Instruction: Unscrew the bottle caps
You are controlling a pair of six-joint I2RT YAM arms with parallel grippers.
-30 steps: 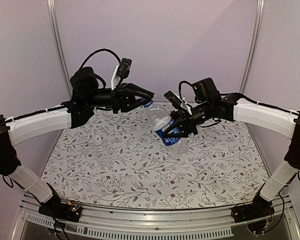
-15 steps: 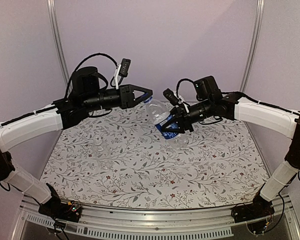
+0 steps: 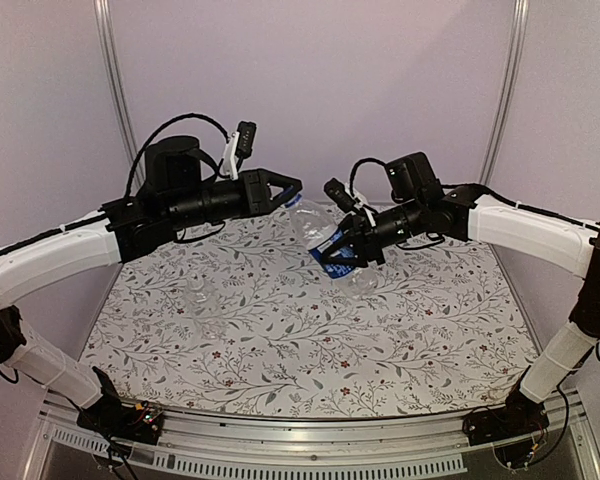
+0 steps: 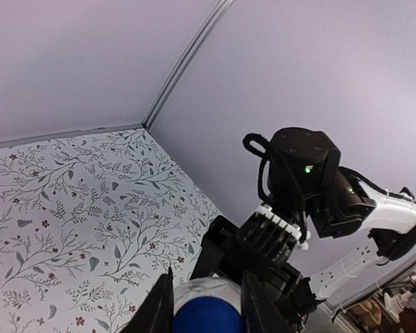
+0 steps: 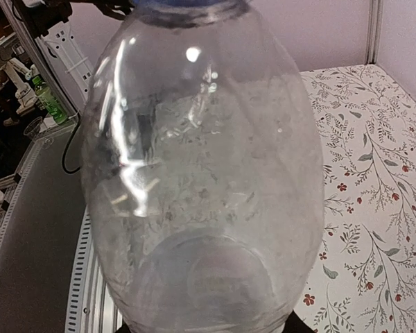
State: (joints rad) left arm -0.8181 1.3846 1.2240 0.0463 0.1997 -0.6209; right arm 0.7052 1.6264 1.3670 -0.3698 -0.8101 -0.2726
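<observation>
The taller bottle (image 3: 330, 240), clear with a blue-and-white label band, is held tilted in the air, neck toward the left. My right gripper (image 3: 348, 252) is shut on its lower body; in the right wrist view the bottle (image 5: 208, 173) fills the frame and hides the fingers. Its bright blue cap (image 4: 204, 318) sits between the fingers of my left gripper (image 4: 204, 305), which close on it from both sides; in the top view the left gripper (image 3: 292, 190) meets the bottle's neck. The shorter unlabelled bottle (image 3: 202, 295) stands on the table at left; its pale cap is hard to make out.
The floral tablecloth (image 3: 310, 350) covers the table. Pale walls with metal corner posts (image 3: 115, 90) close in the back and sides. The right arm's wrist (image 4: 301, 180) hangs close in front of the left gripper.
My left gripper's fingers have stayed closed around the blue cap, and its wrist has turned. The right gripper has shifted the bottle slightly toward it.
</observation>
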